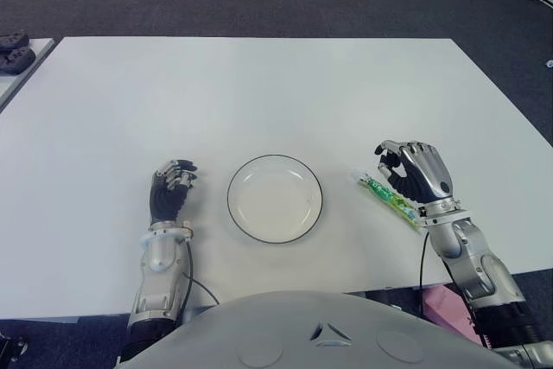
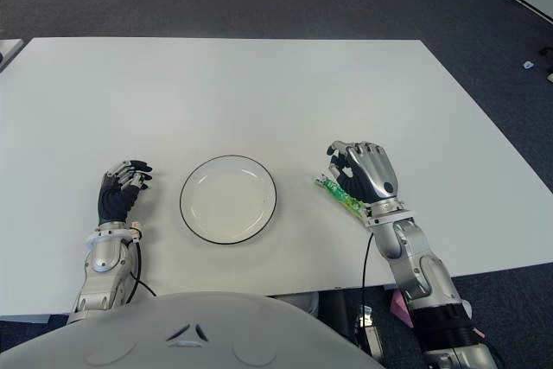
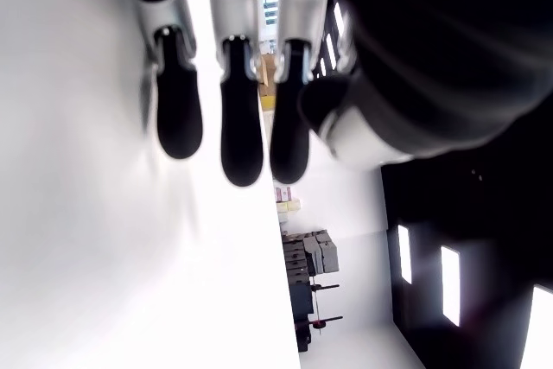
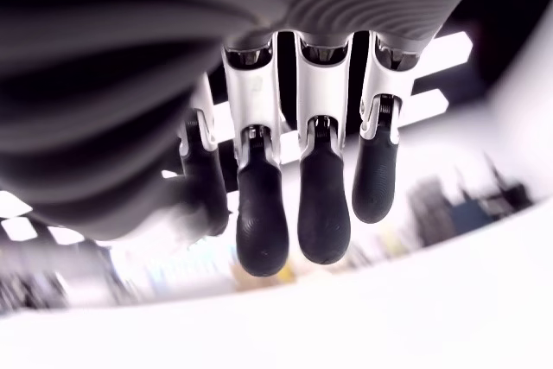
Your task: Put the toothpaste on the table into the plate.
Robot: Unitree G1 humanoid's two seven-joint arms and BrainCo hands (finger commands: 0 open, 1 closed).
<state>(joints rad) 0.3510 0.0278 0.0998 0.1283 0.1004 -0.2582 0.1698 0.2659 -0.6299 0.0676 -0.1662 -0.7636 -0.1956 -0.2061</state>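
Toothpaste (image 1: 390,199) lies on the table (image 1: 259,92) just right of the plate (image 1: 275,198), seen from my head, with my right hand (image 1: 416,172) over its right side. My left hand (image 1: 170,189) shows left of the plate. Left wrist: my fingers (image 3: 242,118) hang loosely, holding nothing. Right wrist: my fingers (image 4: 324,205) curl slightly, empty.

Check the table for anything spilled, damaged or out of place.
Nothing stands out. The plate sits upright and empty on the white table. The green toothpaste lies flat and diagonal beside it, not yet in it, under the right hand. The left hand shows on the plate's other side.
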